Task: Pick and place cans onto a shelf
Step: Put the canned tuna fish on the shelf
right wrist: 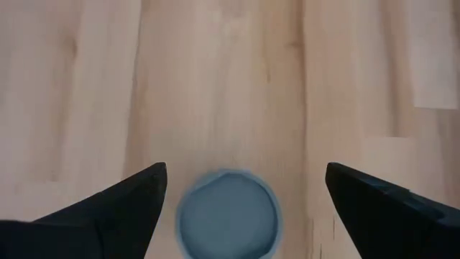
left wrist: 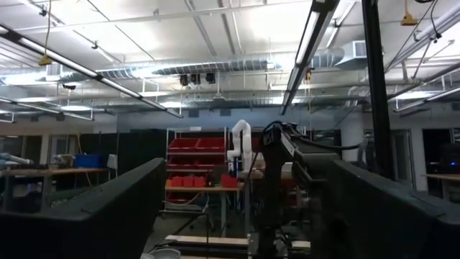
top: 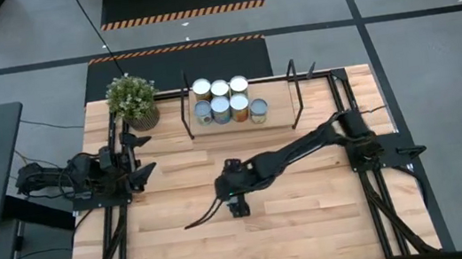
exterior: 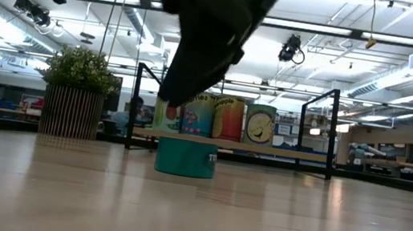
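A teal can (exterior: 185, 159) stands upright on its base on the tabletop, in front of the shelf. In the right wrist view its round top (right wrist: 228, 214) shows between my two fingers. My right gripper (right wrist: 246, 168) is open, points down and hangs above this can, one finger on either side, touching nothing. The gripper hides the can in the high view (top: 237, 204) at mid-table. Several cans (top: 221, 101) stand on the light wood shelf (top: 244, 129) with black uprights at the far side. My left gripper (top: 138, 156) waits open at the table's left.
A potted green plant (top: 132, 100) stands at the far left, beside the shelf; it also shows in the low view (exterior: 75, 101). Black frame rails run along the table's left and right sides. A dark cable (top: 202, 216) sticks out above the table from my right gripper.
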### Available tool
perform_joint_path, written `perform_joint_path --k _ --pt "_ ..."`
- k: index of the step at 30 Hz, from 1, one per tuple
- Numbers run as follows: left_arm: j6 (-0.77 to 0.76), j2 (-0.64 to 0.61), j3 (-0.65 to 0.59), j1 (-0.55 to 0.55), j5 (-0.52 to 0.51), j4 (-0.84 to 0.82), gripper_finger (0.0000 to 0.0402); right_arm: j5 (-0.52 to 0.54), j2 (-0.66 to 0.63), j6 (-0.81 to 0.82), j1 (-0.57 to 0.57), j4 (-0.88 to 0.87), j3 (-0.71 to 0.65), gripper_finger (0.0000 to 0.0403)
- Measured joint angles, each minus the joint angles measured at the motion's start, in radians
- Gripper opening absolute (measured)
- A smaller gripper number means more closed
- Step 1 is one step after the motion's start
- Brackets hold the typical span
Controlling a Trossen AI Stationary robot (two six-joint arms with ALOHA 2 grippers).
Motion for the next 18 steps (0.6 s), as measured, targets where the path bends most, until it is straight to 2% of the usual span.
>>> perform_joint_path --k 5,8,18 --pt "0.007 -0.001 0.000 0.000 -0.002 -0.003 0.0392 -0.036 0.110 -0.094 -0.003 -0.170 0.173 0.0391" --pt "0.011 -0.001 0.000 0.000 -0.003 -0.010 0.0392 -0.039 0.160 -0.131 -0.001 -0.251 0.228 0.0391" --pt "0.014 -0.001 0.000 0.000 -0.004 -0.022 0.0392 -0.054 0.203 -0.153 -0.001 -0.336 0.252 0.0383"
